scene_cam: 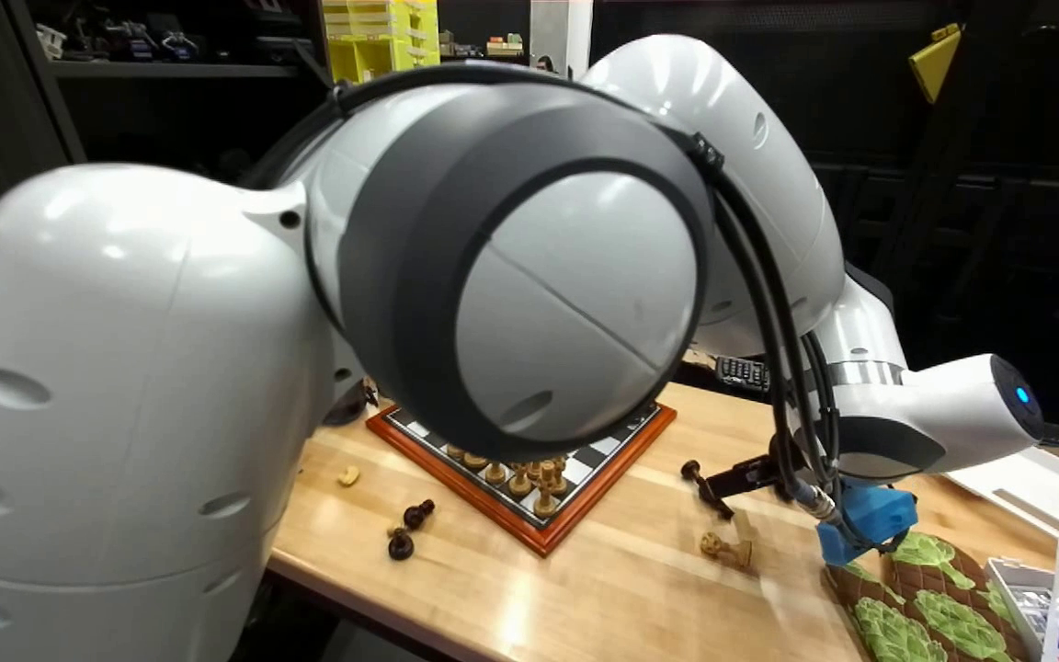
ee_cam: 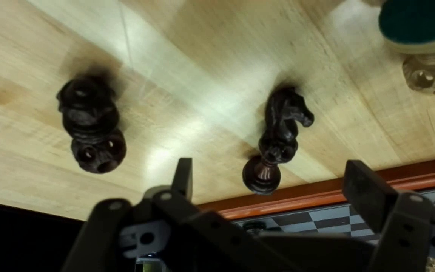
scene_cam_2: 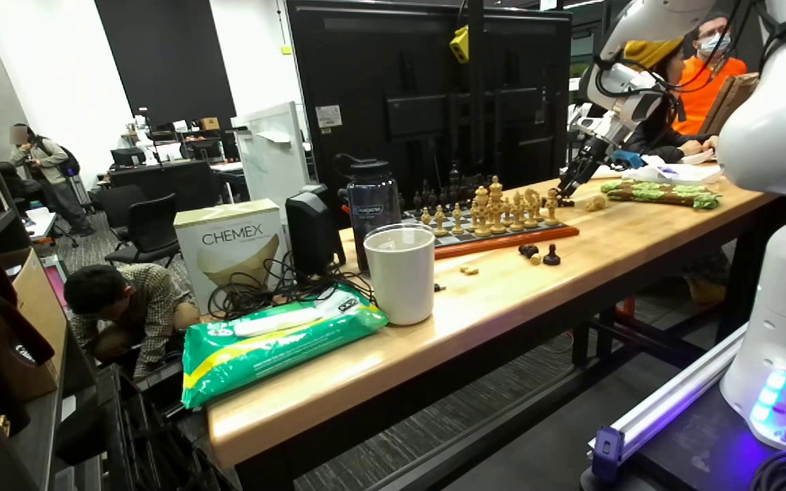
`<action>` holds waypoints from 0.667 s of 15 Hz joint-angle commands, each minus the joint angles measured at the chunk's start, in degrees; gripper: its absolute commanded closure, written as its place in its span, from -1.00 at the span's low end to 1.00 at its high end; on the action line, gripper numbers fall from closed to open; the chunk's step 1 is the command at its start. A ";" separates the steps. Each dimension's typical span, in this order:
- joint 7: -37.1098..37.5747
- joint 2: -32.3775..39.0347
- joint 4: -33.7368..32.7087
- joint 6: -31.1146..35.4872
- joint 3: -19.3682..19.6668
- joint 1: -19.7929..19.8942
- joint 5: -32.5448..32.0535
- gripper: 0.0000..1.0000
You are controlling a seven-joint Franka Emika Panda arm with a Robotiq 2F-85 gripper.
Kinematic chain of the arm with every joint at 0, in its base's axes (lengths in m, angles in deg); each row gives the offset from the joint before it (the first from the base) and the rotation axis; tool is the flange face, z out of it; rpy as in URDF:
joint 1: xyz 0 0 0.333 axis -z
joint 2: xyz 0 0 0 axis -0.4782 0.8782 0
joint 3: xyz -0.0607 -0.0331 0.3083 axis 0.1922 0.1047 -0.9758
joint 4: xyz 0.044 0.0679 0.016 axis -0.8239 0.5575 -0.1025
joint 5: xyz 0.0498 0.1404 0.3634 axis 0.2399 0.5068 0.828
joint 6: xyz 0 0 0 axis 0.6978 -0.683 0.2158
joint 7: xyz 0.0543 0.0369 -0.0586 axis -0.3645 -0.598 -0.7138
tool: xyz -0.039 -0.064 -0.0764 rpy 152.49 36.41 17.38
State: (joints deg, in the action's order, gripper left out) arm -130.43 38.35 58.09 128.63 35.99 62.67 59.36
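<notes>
CHEMEX bx point(scene_cam_2: 229, 249) — gripper point(ee_cam: 269, 173) nr knight point(ee_cam: 281, 121)

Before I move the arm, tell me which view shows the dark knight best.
The wrist view: the dark knight appears close and uncovered, horse's head and base distinct. Both exterior views show dark chess pieces too small to tell which is the knight.

The knight point(ee_cam: 278, 141), glossy and dark brown with a pierced ball below its horse's head, lies on its side on the table point(ee_cam: 202, 94), round base toward the board's point(ee_cam: 296, 198) red-brown rim.
</notes>
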 commanded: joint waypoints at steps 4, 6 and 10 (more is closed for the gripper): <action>-3.75 1.40 0.45 0.64 1.27 -0.29 2.96 -1.00; -3.73 2.20 0.13 0.42 1.36 -0.31 2.93 -1.00; -3.49 3.08 -0.10 0.54 1.35 -0.37 2.55 -0.50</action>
State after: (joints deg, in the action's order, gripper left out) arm -132.01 41.23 58.04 128.83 36.73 62.66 60.79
